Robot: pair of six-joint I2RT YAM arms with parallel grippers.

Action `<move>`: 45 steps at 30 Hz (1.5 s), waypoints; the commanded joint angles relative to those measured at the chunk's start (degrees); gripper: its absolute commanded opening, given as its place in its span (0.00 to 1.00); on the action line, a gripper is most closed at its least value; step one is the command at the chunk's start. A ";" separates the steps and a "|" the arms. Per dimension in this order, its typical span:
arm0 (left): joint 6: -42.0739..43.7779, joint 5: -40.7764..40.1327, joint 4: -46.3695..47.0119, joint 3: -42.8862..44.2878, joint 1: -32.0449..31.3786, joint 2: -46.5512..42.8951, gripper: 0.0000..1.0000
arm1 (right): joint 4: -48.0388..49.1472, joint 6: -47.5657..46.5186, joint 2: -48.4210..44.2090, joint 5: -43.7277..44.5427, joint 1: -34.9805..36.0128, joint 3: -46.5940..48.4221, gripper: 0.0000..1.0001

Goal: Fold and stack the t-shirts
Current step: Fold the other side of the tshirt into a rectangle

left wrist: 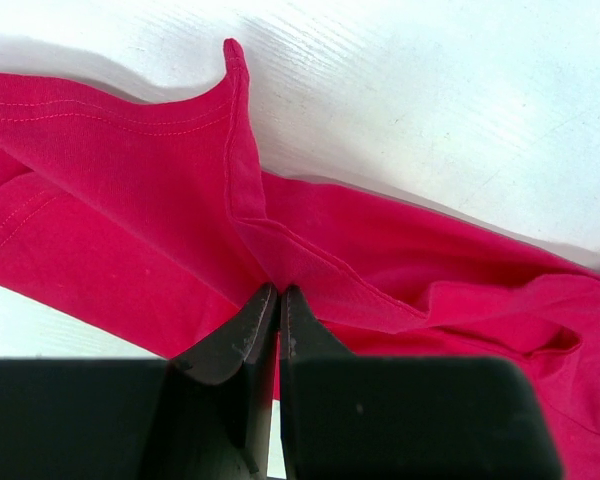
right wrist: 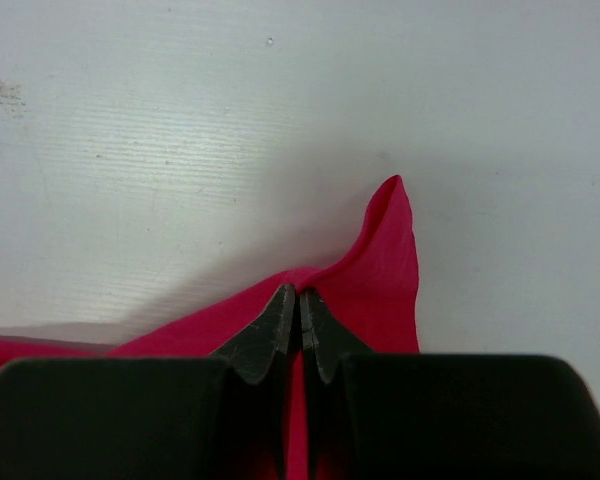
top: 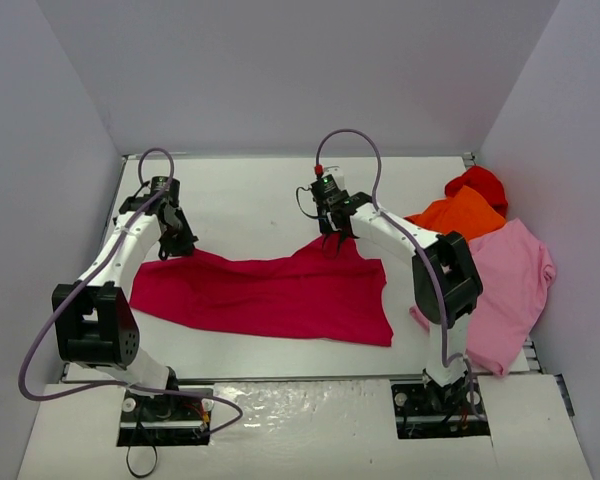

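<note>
The left arm [top: 120,250] and right arm [top: 390,232] are white links joined by chunky black joint housings [top: 447,275], each trailed by a lilac cable [top: 25,365]. A small red cap [top: 319,168] tops the right wrist. The fingers [left wrist: 242,340] are dark, matte, tapered wedges on broad black blocks.

Setting: robotics lab test cell.

Evidence: white tabletop [top: 260,200] boxed in by plain pale panels: back panel [top: 300,70], left panel [top: 30,180], right panel [top: 580,150]. Two white-and-black arms, left arm [top: 115,265] and right arm [top: 405,240], bolted to mounting plates [top: 165,418] at the near edge. Purple cables [top: 352,133] loop loose from wrists to bases. Cloth on the bench: crimson t-shirt [top: 270,295] spread out, more shirts [top: 500,260] heaped at right.
</note>
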 commanded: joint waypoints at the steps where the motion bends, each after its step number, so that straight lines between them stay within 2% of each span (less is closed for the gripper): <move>1: 0.58 -0.17 0.61 3.39 -0.24 -0.18 0.00 | 0.90 -1.25 -5.41 -0.20 0.42 1.57 0.00; 5: 0.58 -0.14 0.91 3.14 -0.29 -0.02 0.00 | 0.90 1.22 -11.57 -0.12 1.71 -3.49 0.00; 10: 0.57 0.08 0.94 2.99 -0.28 0.35 0.00 | 0.32 5.84 -22.33 2.08 7.94 -14.33 0.00; 14: 0.29 0.55 1.68 2.18 -0.33 0.55 0.00 | -0.60 13.80 -29.27 2.78 13.74 -22.53 0.00; 18: 0.06 0.93 2.23 1.48 -0.46 1.10 0.00 | -0.93 19.51 -33.43 1.63 18.27 -28.48 0.00; 23: -0.12 0.93 2.77 0.77 -0.80 1.52 0.00 | -1.49 26.01 -33.42 2.44 24.44 -31.90 0.02; 24: -0.08 0.93 2.84 0.63 -0.82 1.60 0.00 | -1.60 26.78 -33.06 2.61 25.58 -32.24 0.05; 25: -0.06 0.93 2.91 0.55 -0.82 1.72 0.00 | -1.68 27.60 -32.57 2.77 26.72 -32.30 0.14; 27: -0.10 1.01 3.04 0.51 -0.82 1.85 0.00 | -2.11 29.25 -31.92 3.63 28.24 -32.22 0.45; 29: -0.10 1.00 3.02 0.66 -0.82 2.11 0.00 | -2.65 31.25 -31.09 5.64 30.83 -31.70 0.67; 31: -0.03 0.77 3.10 0.66 -0.90 2.26 0.00 | -2.95 32.07 -31.24 7.14 31.58 -31.11 0.77; 35: 0.22 0.49 3.11 0.66 -0.91 2.28 0.00 | -2.80 32.32 -32.31 9.18 31.83 -30.81 0.80; 38: 0.21 -1.37 2.72 0.66 -1.45 -0.18 0.00 | -0.24 27.70 -29.57 9.79 30.54 -29.76 0.78; 40: 0.07 -5.31 1.80 0.66 -2.23 -2.72 0.00 | 4.97 20.39 -24.22 6.34 28.85 -26.67 0.78; 45: 0.49 -7.54 -3.85 1.71 -2.53 -8.00 0.00 | 12.36 13.82 -13.41 -3.34 24.37 -16.16 0.77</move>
